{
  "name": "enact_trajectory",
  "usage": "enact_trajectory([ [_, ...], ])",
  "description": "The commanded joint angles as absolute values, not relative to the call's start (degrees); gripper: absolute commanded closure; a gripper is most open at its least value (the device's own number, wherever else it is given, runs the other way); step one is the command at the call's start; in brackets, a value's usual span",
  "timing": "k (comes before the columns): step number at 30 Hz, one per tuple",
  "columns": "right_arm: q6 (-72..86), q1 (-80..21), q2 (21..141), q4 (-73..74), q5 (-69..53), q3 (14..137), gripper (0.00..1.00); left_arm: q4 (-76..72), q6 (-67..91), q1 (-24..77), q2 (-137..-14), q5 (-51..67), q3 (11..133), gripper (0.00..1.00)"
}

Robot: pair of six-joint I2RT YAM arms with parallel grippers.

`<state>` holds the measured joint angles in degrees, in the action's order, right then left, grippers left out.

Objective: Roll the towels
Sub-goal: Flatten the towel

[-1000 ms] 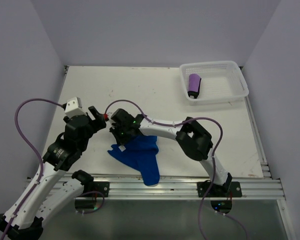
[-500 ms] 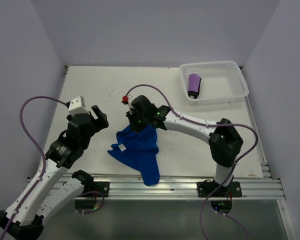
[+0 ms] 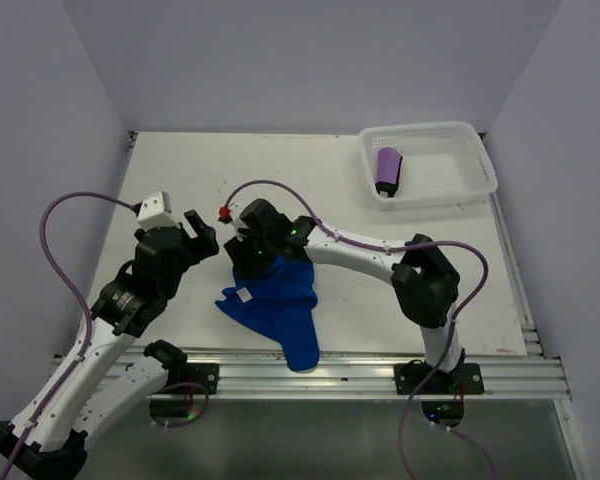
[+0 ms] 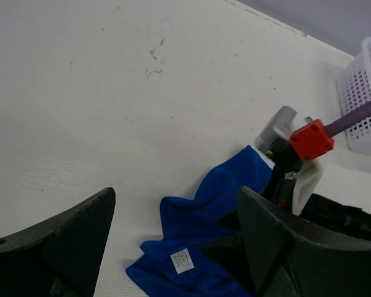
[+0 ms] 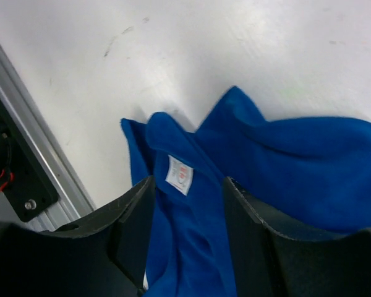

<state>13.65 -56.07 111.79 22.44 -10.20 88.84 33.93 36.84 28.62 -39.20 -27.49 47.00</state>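
Left tool [image 3: 202,232] and right tool [image 3: 244,258] both gaping; blue towel [image 3: 280,305] lying crumpled, unrolled, on worktop [image 3: 320,180]; purple towel [image 3: 388,168] sitting, apparently rolled, in basket [image 3: 420,128].

Two dark fingers of the left gripper [image 4: 176,195] are seen at the bottom, held wide apart with nothing between them. A white table [image 4: 111,93] with a few small brown marks is seen below them. A blue towel [image 4: 204,216] is spread on it in soft folds, and a small white tag [image 4: 182,260] is sewn on near its lower edge. The towel's right side is covered by the right arm [image 4: 300,185]. A red block [image 4: 311,140] is fixed on that arm, and a purple cable [image 4: 358,116] is plugged into it. A white basket [image 4: 353,86] is seen at the right edge.
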Motion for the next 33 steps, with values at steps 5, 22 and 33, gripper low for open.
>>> enact_trajectory([
  [5, 6.7, -59.9, 116.9, 20.7, -15.4, 94.7, 0.44, 32.8, 34.9, 28.4, -36.9, -30.7, 47.7, 0.17],
  [22, 2.0, -62.0, 127.4, 25.1, -18.5, 103.4, 0.40, 32.8, 34.0, 28.4, -36.7, -31.1, 46.5, 0.15],
  [33, 0.4, -62.0, 128.3, 27.3, -10.5, 102.9, 0.74, 32.5, 33.8, 28.4, -37.2, -30.9, 46.2, 0.14],
])
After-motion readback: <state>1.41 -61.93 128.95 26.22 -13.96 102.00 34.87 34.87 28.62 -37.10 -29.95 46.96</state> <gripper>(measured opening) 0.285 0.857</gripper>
